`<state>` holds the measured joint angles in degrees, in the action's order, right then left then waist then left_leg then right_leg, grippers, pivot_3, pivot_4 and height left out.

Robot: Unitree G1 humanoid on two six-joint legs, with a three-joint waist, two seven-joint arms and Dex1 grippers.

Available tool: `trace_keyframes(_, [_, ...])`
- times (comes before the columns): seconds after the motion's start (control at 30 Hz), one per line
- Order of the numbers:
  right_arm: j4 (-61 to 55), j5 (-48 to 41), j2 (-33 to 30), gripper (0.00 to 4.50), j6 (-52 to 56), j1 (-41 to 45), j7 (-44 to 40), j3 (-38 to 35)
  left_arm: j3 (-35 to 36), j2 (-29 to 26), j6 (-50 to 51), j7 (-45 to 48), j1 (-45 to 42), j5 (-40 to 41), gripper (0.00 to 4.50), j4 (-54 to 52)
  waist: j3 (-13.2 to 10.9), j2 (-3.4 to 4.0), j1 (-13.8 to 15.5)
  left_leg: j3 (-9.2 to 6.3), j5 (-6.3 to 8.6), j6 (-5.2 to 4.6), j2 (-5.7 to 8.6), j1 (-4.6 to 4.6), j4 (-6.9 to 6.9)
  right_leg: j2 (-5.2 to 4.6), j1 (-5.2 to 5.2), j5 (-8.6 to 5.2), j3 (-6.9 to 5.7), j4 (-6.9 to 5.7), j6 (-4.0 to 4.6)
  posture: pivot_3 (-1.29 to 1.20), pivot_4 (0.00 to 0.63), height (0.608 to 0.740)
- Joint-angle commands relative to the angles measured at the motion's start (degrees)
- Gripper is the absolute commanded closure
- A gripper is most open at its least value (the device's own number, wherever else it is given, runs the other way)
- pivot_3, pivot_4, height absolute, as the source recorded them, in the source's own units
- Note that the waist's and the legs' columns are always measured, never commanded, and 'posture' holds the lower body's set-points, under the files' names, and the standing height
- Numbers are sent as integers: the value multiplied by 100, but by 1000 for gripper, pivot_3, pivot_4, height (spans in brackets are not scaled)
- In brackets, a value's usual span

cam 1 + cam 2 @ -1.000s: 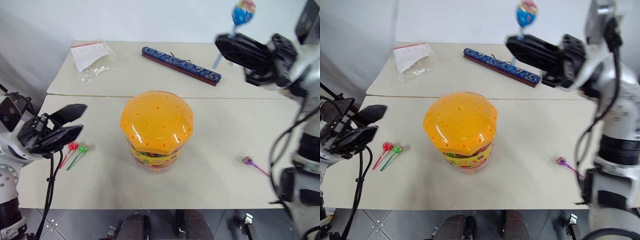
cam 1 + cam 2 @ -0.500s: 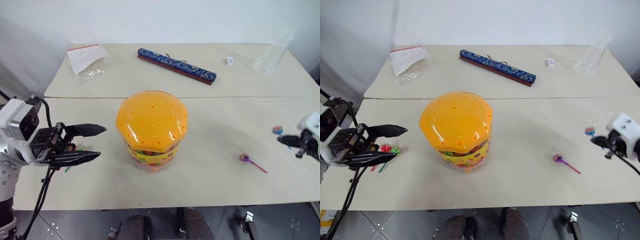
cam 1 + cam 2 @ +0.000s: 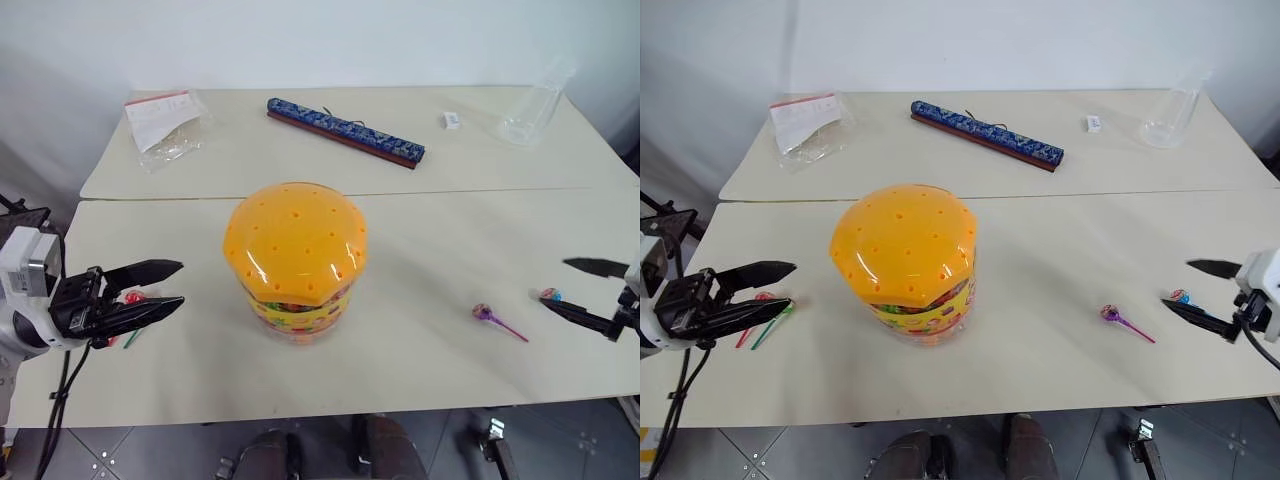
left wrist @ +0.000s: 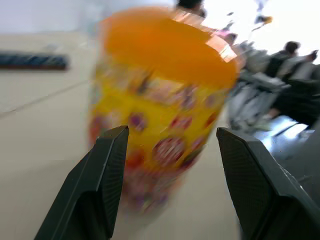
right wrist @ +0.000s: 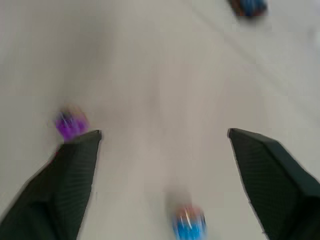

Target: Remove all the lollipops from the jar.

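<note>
The jar (image 3: 295,255), a burger-shaped tub with an orange holed lid, stands mid-table with the lid on. My left gripper (image 3: 178,283) is open, level, pointing at the jar (image 4: 165,100) from its left and apart from it. A red lollipop (image 3: 762,297) and a green lollipop (image 3: 788,308) lie under that gripper. A purple lollipop (image 3: 482,312) lies on the table to the jar's right. My right gripper (image 3: 555,283) is open near the right edge. A blue lollipop (image 3: 550,294) rests on the table between its fingers, gripped by neither.
At the back lie a long blue patterned box (image 3: 345,131), a clear plastic bag with a paper label (image 3: 160,118), a small white tag (image 3: 452,120) and a clear plastic cup (image 3: 525,110) standing upright. A seam joins the two tables behind the jar.
My right gripper swung down from high above the back of the table to the right edge, then opened and let go of the blue lollipop. My left gripper sank a little.
</note>
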<state>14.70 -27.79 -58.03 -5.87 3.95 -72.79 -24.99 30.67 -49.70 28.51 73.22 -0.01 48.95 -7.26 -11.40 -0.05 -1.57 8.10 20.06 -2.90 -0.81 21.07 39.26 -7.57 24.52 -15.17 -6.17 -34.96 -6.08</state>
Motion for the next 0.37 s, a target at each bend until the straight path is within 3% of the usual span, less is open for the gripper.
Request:
trace_keyframes(0.03, [-1764,-402,612,12,-2,274,-6,738,-558,360,-1145,-872,-85,-1456,1530,496,7,1,7,0,2,2,0,-1,0,-4,1,0,0,4,0,0,150,740])
trace_keyframes(0.13, [-2094,-75,1057,12,-173,431,18,1324,-755,889,-1514,-1486,-210,-1772,1530,238,9,-2,54,-3,21,37,0,-3,0,-10,2,4,4,8,6,0,150,740])
trace_keyframes(0.23, [-2034,138,1408,12,-215,493,291,1578,-790,1314,-2189,-1697,-48,-1970,1530,-205,10,-6,172,-10,18,12,1,16,1,-11,13,9,-4,-10,1,0,150,740])
trace_keyframes(0.37, [-1953,428,1915,12,-331,403,726,1802,-786,1601,-1913,-2757,146,-2256,1530,-946,13,-11,169,-18,34,1,2,13,2,-6,5,10,-26,-4,1,0,150,740])
